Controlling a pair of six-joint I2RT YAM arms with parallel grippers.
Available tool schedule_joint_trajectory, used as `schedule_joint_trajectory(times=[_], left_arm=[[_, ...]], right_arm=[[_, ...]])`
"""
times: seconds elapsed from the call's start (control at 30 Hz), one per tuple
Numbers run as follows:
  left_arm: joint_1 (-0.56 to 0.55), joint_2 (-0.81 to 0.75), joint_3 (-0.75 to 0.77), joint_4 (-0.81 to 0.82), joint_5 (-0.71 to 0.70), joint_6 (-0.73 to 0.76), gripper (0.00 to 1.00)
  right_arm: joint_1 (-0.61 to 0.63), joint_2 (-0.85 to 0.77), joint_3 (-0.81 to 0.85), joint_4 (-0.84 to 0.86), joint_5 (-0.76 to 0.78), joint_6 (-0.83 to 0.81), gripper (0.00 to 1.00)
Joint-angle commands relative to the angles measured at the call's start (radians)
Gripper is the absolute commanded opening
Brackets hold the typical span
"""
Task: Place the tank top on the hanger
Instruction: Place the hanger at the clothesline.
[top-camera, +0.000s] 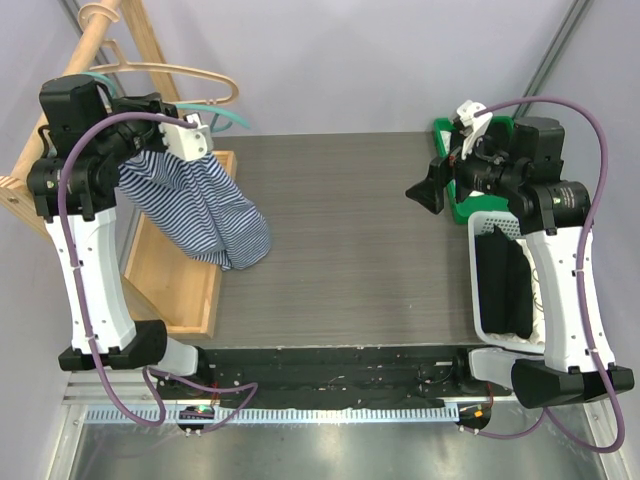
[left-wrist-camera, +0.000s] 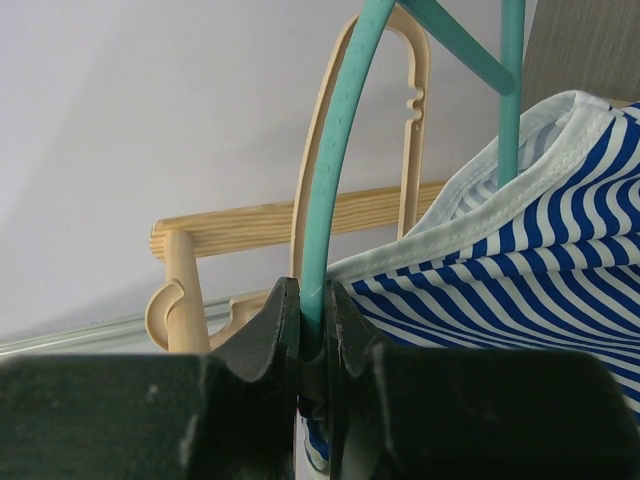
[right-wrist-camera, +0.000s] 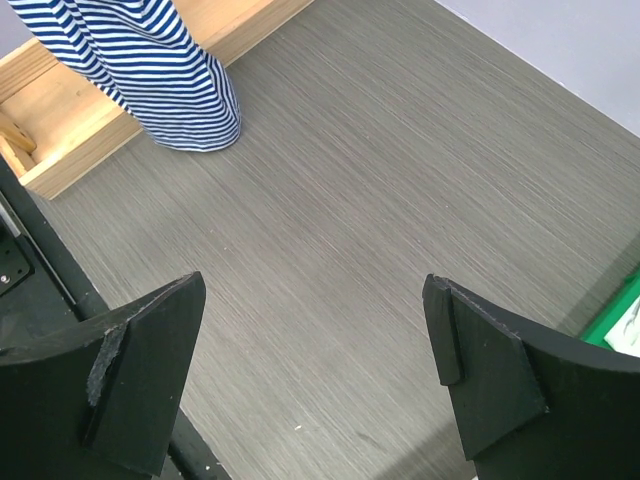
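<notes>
Left gripper (left-wrist-camera: 312, 325) is clamped hard on the thin teal hanger (left-wrist-camera: 335, 150), pinching just the one curved rod between its jaws. The tank top (top-camera: 205, 205) hangs off that hanger in the upper left of the overhead view. It's bunched into a long droopy bundle, with the hem dangling over the wooden tray (top-camera: 180, 285). Right gripper (right-wrist-camera: 315, 370) is spread wide with nothing in it, hovering over the bare table (top-camera: 350, 230) at the right side.

Stuff I'd worry about from here:

- The grip is on a skinny round rod, so the hanger could swivel in the jaws if the arm tilts, and the shirt could slide off.
- From the left wrist view I can see the white neck trim lying against the hanger. I can't tell if both shoulders are actually seated, and the way the fabric sags to one side makes me think one strap might not be on.
- The tan hanger (left-wrist-camera: 410, 110) and the wooden rail (left-wrist-camera: 260, 225) sit right behind the teal one. Any move toward them risks hooking the two hangers together.
- The low hem could snag the tray edge on a sideways swing.
</notes>
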Motion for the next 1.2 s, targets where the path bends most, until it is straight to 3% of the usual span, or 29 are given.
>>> schedule_joint_trajectory(times=[0.0,0.47,0.97,1.17], left_arm=[[0.013,-0.017,0.023,0.05,0.009,0.043,0.0],[0.057,-0.004,0.007,0.113,-0.014,0.02,0.0],[0.186,0.015,0.003,0.136,0.125,-0.03,0.0],[0.186,-0.034,-0.111,0.145,0.138,-0.011,0.0]], right_arm=[[-0.005,-0.02,-0.019,0.039,-0.021,-0.019,1.0],[-0.024,0.004,-0.065,0.036,-0.078,-0.026,1.0],[-0.027,0.023,-0.053,0.016,-0.073,-0.026,1.0],[-0.027,0.024,-0.05,0.018,-0.085,-0.029,1.0]])
